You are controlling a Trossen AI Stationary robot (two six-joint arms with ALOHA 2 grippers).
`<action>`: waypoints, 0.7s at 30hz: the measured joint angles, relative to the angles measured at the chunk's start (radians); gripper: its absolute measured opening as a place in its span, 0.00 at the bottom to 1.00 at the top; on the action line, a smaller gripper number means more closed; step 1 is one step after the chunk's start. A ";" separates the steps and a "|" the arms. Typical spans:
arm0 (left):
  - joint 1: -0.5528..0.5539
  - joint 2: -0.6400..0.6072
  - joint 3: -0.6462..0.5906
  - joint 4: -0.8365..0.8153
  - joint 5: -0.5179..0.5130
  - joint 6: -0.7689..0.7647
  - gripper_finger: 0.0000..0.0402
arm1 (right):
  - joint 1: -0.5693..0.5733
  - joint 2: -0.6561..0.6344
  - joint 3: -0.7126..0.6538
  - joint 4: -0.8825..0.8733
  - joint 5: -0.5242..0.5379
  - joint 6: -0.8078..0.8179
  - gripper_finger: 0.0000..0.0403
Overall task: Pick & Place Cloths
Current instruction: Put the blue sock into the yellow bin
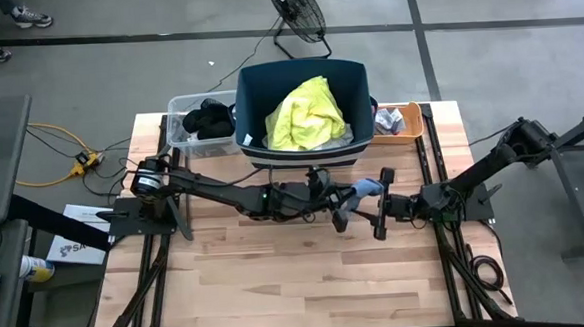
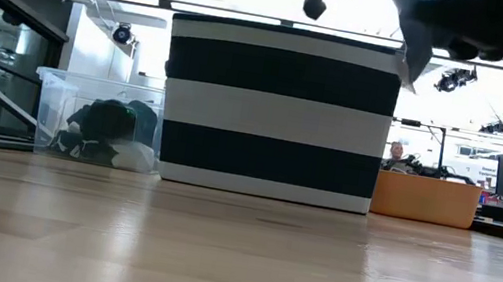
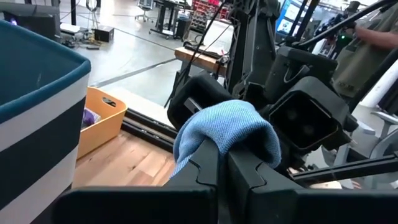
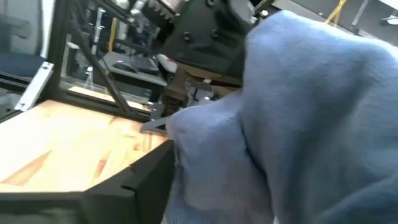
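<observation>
A light blue sock (image 1: pixel 366 188) hangs in the air over the table's middle, between my two grippers. My left gripper (image 3: pixel 224 158) reaches in from the table's left and is shut on it (image 1: pixel 348 193). My right gripper (image 1: pixel 346 203) faces it from the right and is open. One of its dark fingers (image 4: pixel 130 180) stands beside the sock (image 4: pixel 298 124), which hides the other finger. A neon yellow shirt (image 1: pixel 306 113) lies heaped in the navy tub (image 1: pixel 302 67) at the far edge. My left gripper pinches the blue sock between its two shut fingers (image 3: pixel 208 162), at a fold (image 3: pixel 227 138) near one end. The sock bulges over the fingertips and is lifted clear of the table. My right gripper stands around the sock's other side; whether it touches, I cannot tell.
The striped tub (image 2: pixel 276 115) stands just beyond the grippers. Left of it is a clear bin (image 1: pixel 192 124) with dark garments, and right of it a small orange tray (image 1: pixel 400 118). Bare wooden tabletop (image 1: pixel 298 273) stretches toward the near edge. A person (image 2: pixel 394 154) sits far behind the table.
</observation>
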 joint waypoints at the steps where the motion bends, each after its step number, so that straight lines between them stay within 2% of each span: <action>1: 0.000 0.000 0.000 -0.002 0.000 0.000 0.00 | 0.000 0.000 0.000 0.000 0.012 0.000 0.55; 14: 0.000 0.000 0.000 -0.067 0.004 -0.026 0.00 | 0.001 0.000 0.000 0.028 0.022 0.001 0.05; 21: 0.000 0.000 0.000 -0.103 0.013 -0.005 0.03 | 0.001 0.000 0.000 0.025 0.071 0.090 0.02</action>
